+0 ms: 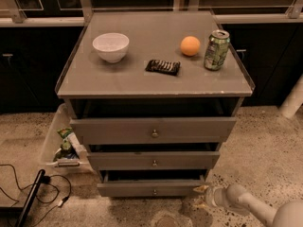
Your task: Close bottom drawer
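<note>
The bottom drawer (pixel 151 188) is the slimmest grey front at the foot of the cabinet, with a small brass knob (pixel 155 191) at its centre. It stands slightly pulled out, with a dark gap above it. My gripper (pixel 201 197) is low at the bottom right, its tips beside the right end of that drawer's front. The white arm (pixel 246 203) runs off to the lower right corner.
Two larger grey drawers (pixel 152 129) sit above, also partly out. On the cabinet top are a white bowl (pixel 111 46), a dark snack bar (pixel 163 66), an orange (pixel 190 46) and a green can (pixel 216 50). A bin with litter (pixel 61 145) and cables (pixel 28 193) lie on the floor at left.
</note>
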`<state>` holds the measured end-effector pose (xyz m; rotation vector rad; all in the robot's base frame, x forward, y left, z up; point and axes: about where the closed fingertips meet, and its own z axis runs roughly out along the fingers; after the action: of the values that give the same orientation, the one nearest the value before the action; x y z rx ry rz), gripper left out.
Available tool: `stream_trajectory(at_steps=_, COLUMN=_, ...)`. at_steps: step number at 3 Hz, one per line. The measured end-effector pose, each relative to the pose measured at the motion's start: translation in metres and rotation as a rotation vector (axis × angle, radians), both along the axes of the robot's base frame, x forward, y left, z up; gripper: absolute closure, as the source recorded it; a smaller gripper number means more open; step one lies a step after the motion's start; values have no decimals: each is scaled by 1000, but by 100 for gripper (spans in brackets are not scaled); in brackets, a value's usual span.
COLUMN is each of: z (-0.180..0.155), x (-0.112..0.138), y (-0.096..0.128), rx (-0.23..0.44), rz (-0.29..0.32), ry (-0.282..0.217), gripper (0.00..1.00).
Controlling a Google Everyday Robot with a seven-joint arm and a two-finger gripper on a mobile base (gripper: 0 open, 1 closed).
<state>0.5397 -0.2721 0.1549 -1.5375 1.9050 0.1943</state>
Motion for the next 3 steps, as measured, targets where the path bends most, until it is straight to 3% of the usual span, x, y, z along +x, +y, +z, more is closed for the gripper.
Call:
stream_trajectory(at_steps=1, z=0, x=0, y=0, rx=0, rz=0, ry=0, gripper=16)
stream_trajectory(at_steps=2, z=0, x=0, y=0, rx=0, rz=0, ry=0, gripper=0)
stream_trajectory(at_steps=3, z=0, x=0, y=0, rx=0, rz=0, ry=0, gripper=0)
